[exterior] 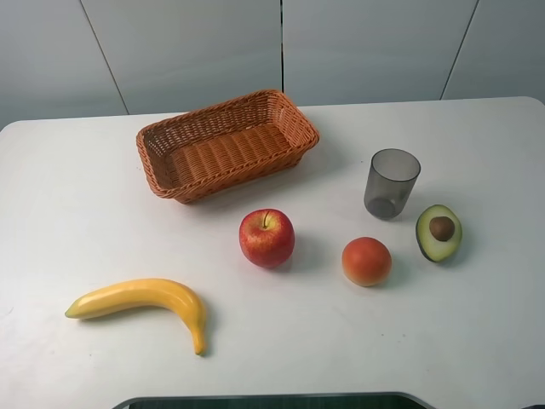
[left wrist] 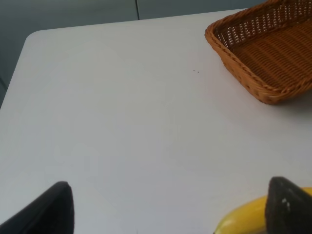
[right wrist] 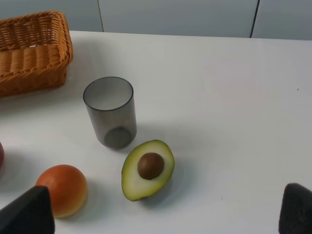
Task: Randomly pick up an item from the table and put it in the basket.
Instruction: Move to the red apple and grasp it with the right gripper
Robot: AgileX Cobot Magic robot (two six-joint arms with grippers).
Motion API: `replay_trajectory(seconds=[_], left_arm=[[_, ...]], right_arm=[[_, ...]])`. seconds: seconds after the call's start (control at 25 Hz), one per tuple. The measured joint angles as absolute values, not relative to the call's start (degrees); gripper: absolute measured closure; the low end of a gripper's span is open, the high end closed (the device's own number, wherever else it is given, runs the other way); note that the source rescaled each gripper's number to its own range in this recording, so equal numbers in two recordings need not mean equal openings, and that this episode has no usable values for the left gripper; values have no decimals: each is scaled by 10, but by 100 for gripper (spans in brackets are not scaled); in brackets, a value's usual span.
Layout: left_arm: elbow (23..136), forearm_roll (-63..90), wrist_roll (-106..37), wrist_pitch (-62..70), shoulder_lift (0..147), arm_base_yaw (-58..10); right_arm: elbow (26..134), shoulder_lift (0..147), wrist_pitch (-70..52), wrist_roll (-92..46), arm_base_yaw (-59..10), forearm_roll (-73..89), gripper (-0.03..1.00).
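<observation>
The red apple (exterior: 266,238) with yellowish patches stands upright near the middle of the white table (exterior: 77,213), in front of the basket. The orange-brown wicker basket (exterior: 223,106) sits empty at the back centre-left; it also shows in the left wrist view (left wrist: 243,68) and the right wrist view (right wrist: 34,68). Neither gripper shows in the exterior high view. My left gripper (left wrist: 170,214) is open and empty above the table beside the banana. My right gripper (right wrist: 163,214) is open and empty, over the table near the avocado half.
A yellow banana (exterior: 145,298) lies front left and shows beside one left finger (left wrist: 243,217). An orange-red round fruit (exterior: 366,261), a grey translucent cup (exterior: 392,183) and an avocado half with its pit (exterior: 438,232) stand at the right.
</observation>
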State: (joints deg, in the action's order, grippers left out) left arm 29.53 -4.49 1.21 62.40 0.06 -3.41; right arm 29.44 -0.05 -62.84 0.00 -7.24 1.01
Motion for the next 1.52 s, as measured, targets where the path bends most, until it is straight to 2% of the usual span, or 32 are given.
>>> replay_trajectory(seconds=[1.28,1.52], left_arm=[[295,-45,12,624,1,-34],[295,-45,12,624,1,-34]], right_arm=[[294,0,-636,0,-72,11,-3],[343,120,-663,0,-72,16,-3]])
